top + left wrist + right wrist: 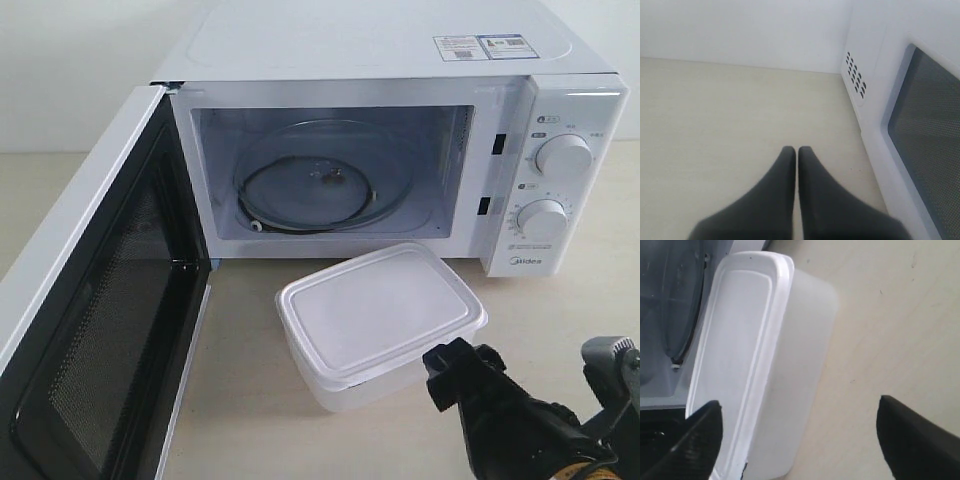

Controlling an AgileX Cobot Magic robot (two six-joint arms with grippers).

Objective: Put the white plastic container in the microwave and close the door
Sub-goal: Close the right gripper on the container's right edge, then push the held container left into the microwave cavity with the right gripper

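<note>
white plastic container (380, 320), lid on, sits on table (250, 400) just in front of microwave (400, 60). door (90, 300) open at left. right gripper (799, 404) spread apart at container's near end. left gripper (796, 150) fingers together.

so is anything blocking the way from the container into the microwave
Nothing visible does. The door is swung wide open, the microwave holds only its glass turntable, and only bare table lies between the white plastic container and the opening.

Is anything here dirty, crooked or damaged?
A brownish speck lies on the glass turntable, and the white plastic container sits at an angle to the microwave front. No spill or damage shows.
</note>
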